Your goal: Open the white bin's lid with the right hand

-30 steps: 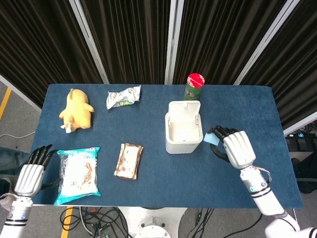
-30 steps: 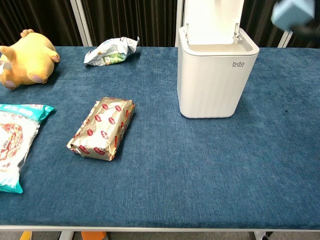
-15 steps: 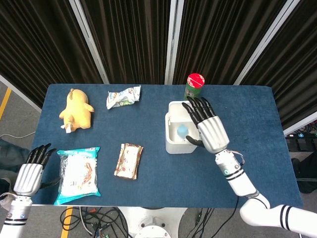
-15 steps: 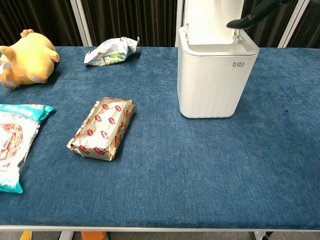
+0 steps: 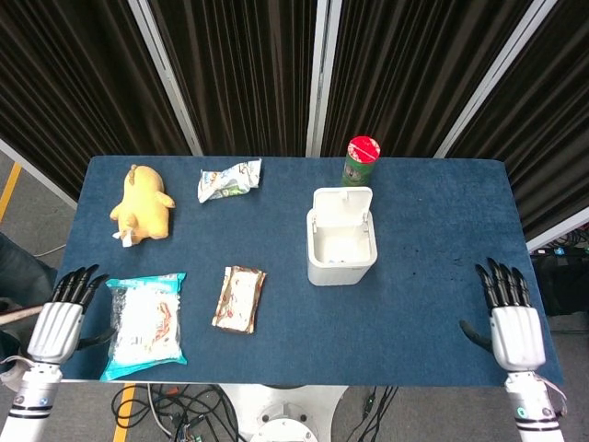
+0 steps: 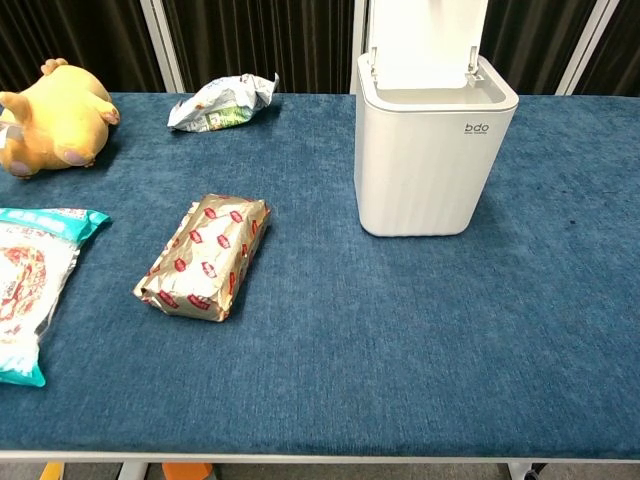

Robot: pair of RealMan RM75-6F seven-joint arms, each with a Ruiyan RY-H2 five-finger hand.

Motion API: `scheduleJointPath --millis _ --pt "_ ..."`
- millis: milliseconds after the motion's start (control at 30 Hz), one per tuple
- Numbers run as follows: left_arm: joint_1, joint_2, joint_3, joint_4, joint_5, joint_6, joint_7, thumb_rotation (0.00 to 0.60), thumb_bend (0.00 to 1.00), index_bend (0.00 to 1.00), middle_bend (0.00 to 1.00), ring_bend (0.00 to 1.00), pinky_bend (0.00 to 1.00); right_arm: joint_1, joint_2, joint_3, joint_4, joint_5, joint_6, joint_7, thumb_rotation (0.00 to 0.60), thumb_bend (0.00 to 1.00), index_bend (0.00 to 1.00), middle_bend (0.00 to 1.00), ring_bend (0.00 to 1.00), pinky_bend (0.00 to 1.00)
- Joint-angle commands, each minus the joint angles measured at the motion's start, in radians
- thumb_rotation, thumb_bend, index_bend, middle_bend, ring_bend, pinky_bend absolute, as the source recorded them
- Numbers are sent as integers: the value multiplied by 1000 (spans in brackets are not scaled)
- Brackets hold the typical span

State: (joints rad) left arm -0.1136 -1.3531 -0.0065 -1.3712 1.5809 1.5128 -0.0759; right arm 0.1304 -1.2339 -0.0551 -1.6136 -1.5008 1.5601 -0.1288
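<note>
White bin [image 5: 340, 249] stands mid-desk with its lid [image 5: 342, 200] already tipped up at the back, well ahead and left of my right robot hand [image 5: 513, 331], which is empty, fingers spread.

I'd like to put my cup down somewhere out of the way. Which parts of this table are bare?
The widest bare patch is right of the bin, reaching to the table's right edge and the right hand. Another runs along the front, between the foil pack and that hand. The left half is crowded: plush, noodle bag, wrapper.
</note>
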Motion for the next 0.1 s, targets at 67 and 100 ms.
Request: scheduleJointPath --millis 67,100 --pt "-4 0 -3 -7 2 -1 8 600 44 134 53 0 85 -59 -5 -18 73 47 16 43 600 67 0 0 0 0" --pt "-5 1 -2 -7 3 -2 12 600 44 134 53 0 85 -64 -11 -16 86 44 18 46 600 68 0 0 0 0"
